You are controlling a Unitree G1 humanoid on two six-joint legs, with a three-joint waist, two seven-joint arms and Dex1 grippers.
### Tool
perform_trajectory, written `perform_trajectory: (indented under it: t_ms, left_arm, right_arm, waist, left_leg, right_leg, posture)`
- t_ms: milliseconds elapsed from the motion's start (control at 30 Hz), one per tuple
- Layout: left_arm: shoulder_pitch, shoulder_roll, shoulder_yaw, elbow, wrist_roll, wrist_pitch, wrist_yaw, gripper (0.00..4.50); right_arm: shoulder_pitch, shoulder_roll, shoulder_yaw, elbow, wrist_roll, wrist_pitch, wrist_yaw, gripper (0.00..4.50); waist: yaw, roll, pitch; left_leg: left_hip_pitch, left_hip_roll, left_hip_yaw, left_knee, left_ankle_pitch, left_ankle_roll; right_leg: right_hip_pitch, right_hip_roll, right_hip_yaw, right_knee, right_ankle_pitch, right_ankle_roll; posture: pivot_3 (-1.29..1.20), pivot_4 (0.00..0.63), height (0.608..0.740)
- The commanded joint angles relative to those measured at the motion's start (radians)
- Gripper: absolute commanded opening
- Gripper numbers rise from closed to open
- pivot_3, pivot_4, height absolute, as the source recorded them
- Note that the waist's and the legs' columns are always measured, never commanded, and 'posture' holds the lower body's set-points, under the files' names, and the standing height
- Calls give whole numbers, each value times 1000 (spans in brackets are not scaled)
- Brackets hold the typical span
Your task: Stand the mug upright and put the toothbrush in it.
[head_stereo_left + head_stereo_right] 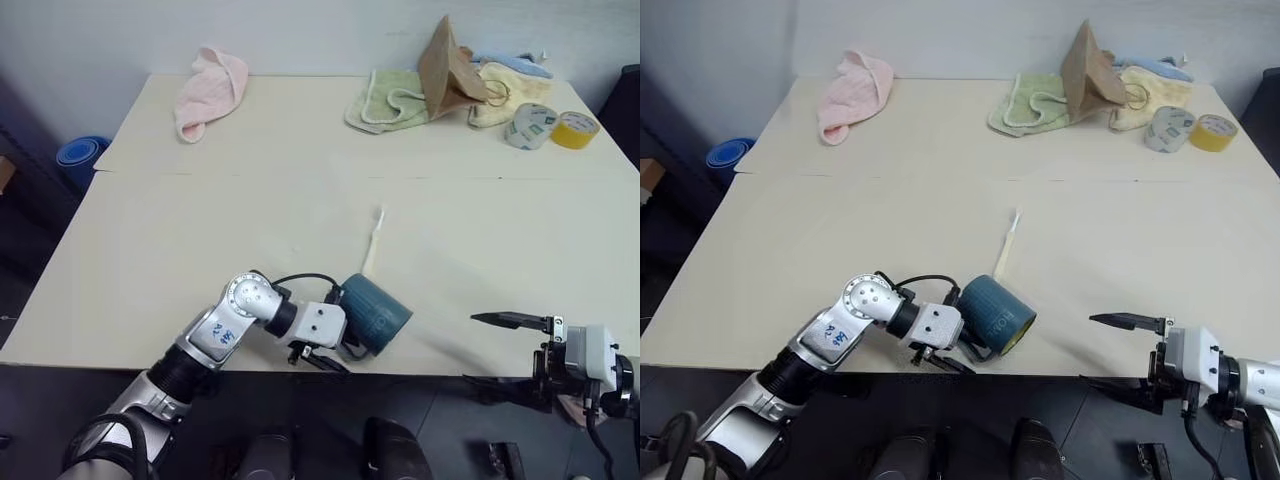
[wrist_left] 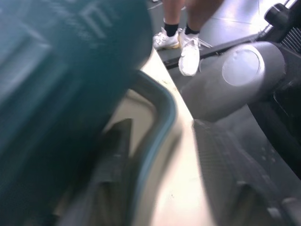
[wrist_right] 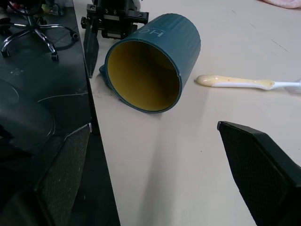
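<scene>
Mug: dark teal-blue ribbed cylindrical mug with a yellow inside lies on its side at the near edge of the cream table, mouth turned toward the right gripper. Left gripper sits at the mug's closed end, where the loop handle is; the left wrist view puts one black finger just inside the loop against the mug wall. Fingers look parted around the handle, but whether they actually pinch it cannot be told. Judgement: approaching from the base and handle side gives something to lever the mug upright with, since the round body would just roll.

Right gripper hangs off the table edge, well apart from the mug's mouth, jaws spread wide with nothing between them. Likely parked ready for the toothbrush once the mug stands.

Slim cream-white plastic toothbrush lies flat just beyond the mug from the left gripper, handle end near the mug wall, bristle head pointing away. It does not touch the mug. Untouched; mug not yet upright.
</scene>
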Motion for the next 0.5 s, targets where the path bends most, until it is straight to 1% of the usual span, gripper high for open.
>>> perform_trajectory:
  t_ms: [33,100,133,200,300,367,433,500]
  left_arm:
    - [-20,0,-11,21,29,34,17,968]
    - [-24,-7,-2,9,4,74,13,415]
    - [-26,-6,-1,4,-5,83,5,246]
    - [-30,5,-3,8,-3,75,-3,34]
    - [-23,12,19,30,-18,50,-1,14]
    - [-10,-3,65,32,-87,32,-15,14]
    - [17,-47,171,0,-267,33,-54,14]
    - [30,-92,288,-21,-423,104,-34,14]
  right_arm:
    - [11,14,-24,-27,10,-3,-20,4500]
    - [19,15,-23,-30,8,-3,-25,4500]
    - [22,15,-24,-30,7,-3,-28,4500]
    - [24,15,-25,-28,4,-5,-33,4500]
    - [19,14,-23,-26,2,-5,-44,4500]
    - [14,14,-22,-26,1,-4,-51,4500]
    - [10,15,-19,-26,2,-1,-59,4500]
    - [8,16,-15,-26,0,2,-66,4500]
  waist:
    - [2,0,0]
    - [3,0,-1]
    - [3,0,-1]
    - [0,0,-1]
    - [-9,0,-2]
    - [-12,0,-2]
    - [-13,0,-2]
    - [-12,0,-2]
  left_leg:
    - [0,0,0,0,0,0]
    - [0,0,0,0,0,0]
    - [0,0,0,0,0,0]
    - [0,0,0,0,0,0]
    - [1,0,0,0,0,0]
    - [1,0,0,0,0,0]
    - [1,1,0,0,0,0]
    - [0,1,0,0,0,0]
  right_leg:
    - [0,0,0,0,0,0]
    - [0,0,0,0,0,0]
    - [0,0,0,0,0,0]
    - [0,0,0,0,0,0]
    - [0,0,0,1,0,0]
    - [0,0,0,1,0,0]
    - [0,0,0,1,0,0]
    - [-1,0,0,1,0,0]
  posture:
    - [0,150,740]
    - [0,150,740]
    - [0,150,740]
    - [0,150,740]
    - [0,150,740]
    - [0,150,740]
    - [0,150,740]
    - [0,150,740]
